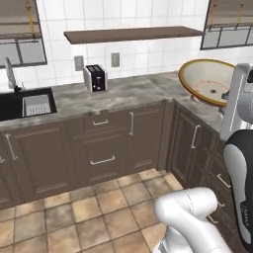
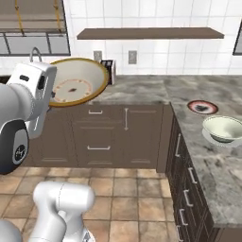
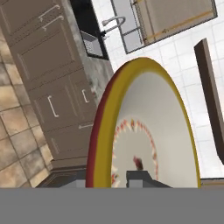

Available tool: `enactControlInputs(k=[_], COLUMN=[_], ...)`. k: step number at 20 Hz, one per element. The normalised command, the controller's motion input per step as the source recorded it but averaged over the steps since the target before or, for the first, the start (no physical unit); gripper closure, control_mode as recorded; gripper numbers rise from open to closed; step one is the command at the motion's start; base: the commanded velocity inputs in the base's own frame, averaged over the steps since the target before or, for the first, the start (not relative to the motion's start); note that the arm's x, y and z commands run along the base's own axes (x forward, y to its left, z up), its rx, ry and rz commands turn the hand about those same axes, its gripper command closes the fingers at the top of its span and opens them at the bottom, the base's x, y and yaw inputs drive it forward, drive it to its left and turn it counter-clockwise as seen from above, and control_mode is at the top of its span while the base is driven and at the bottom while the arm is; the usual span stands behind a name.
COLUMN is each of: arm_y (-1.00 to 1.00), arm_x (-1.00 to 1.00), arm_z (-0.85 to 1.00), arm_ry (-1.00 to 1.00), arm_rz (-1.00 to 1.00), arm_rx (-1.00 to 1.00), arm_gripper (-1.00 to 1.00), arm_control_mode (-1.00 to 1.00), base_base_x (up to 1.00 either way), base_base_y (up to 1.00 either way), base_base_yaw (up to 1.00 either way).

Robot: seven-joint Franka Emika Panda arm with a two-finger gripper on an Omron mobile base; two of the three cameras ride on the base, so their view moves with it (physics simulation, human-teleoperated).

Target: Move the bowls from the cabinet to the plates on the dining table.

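Note:
My gripper point(image 3: 109, 181) is shut on the rim of the shallow tan bowl point(image 3: 148, 131), which has a yellow-brown rim and is held tilted on edge. The same bowl point(image 2: 78, 87) hangs in the air beside my hand, in front of the back counter, and in the left base view the bowl point(image 1: 207, 81) hovers over the dining table point(image 1: 197, 112). On the dining table point(image 2: 212, 170) the cream-white bowl point(image 2: 226, 128) sits on the white plate point(image 2: 208, 135). Just beyond it lies the red-rimmed plate point(image 2: 203, 107), bare. The cabinet is out of view.
A toaster point(image 1: 95, 78) stands on the back counter, with a black sink point(image 1: 24, 105) and faucet to its left. A wall shelf point(image 1: 133, 34) runs above. Brown drawer units point(image 1: 104, 148) line the tiled floor point(image 1: 99, 207).

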Motion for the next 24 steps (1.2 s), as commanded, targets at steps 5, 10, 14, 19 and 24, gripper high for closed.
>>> enactControlInputs(k=[5,10,14,19,24], arm_y=[0.00,0.00,0.00,0.00,0.00], arm_x=[0.00,0.00,0.00,0.00,0.00], arm_z=[0.00,0.00,0.00,0.00,0.00], arm_ry=[0.00,0.00,0.00,0.00,0.00], arm_rz=[0.00,0.00,0.00,0.00,0.00], arm_rx=[0.00,0.00,0.00,0.00,0.00], arm_gripper=[1.00,1.00,1.00,1.00,1.00], arm_control_mode=[1.00,1.00,1.00,1.00,1.00], base_base_x=[0.62,0.61,0.60,0.58,0.58], base_base_y=[0.36,0.36,0.35,0.33,0.33], base_base_yaw=[-0.29,-0.30,-0.30,-0.30,-0.30])
